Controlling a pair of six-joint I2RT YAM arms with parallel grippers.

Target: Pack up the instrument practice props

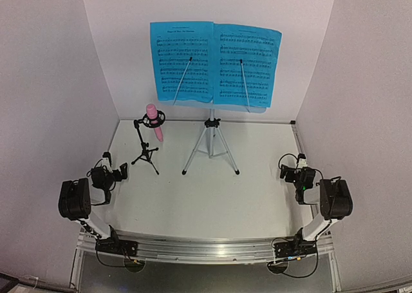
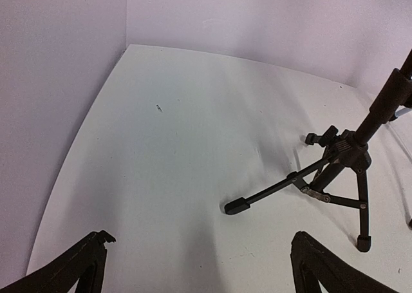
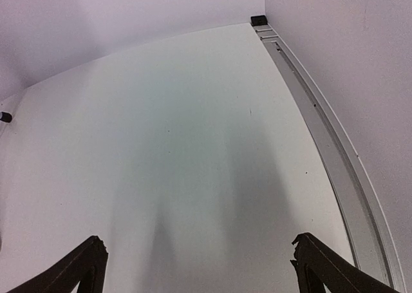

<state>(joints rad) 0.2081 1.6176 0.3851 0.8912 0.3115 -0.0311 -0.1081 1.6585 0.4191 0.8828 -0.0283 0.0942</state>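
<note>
Nearest us, our left gripper hangs wide and empty near the black mic stand. The pink microphone sits light in its ring; we'd lift it by the body. At centre back, flimsy blue pages rest on the music stand. Our right gripper is spread wide too, holding nothing.

You're looking at a robot test booth, lab-style: a white tabletop boxed by plain white panels at 9, 12 and 3 o'clock, an aluminium mounting rail at 6 o'clock.
</note>
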